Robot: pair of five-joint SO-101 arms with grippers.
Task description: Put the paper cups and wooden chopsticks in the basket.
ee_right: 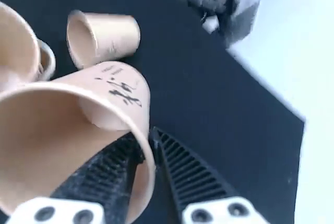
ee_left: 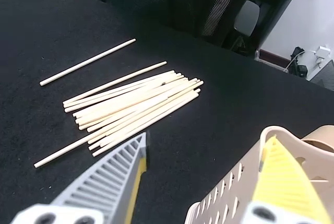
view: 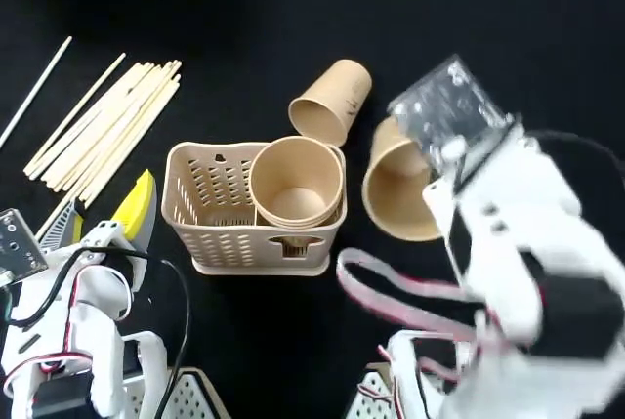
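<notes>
The right gripper (ee_right: 147,139) is clenched on the wall of a paper cup (view: 398,192): one finger is inside the cup and the other presses from outside. The cup hangs tilted just to the right of the basket (view: 210,206), with its open mouth towards the camera. In the high view the right arm is blurred and covers the far part of this cup, so the fingers cannot be made out there.

Stacked cups (view: 296,180) stand in the right compartment of the basket. I cannot tell how many there are. One more cup (view: 332,100) lies on its side on the black table (view: 244,38) behind the basket.

The left gripper (ee_left: 206,145) is released and holds nothing, near the left side of the basket. The chopsticks (ee_left: 135,103) lie in a loose bundle on the table beyond it, and a single stick (ee_left: 87,62) lies apart from them. The basket is cut off at the edge of the left wrist view.
</notes>
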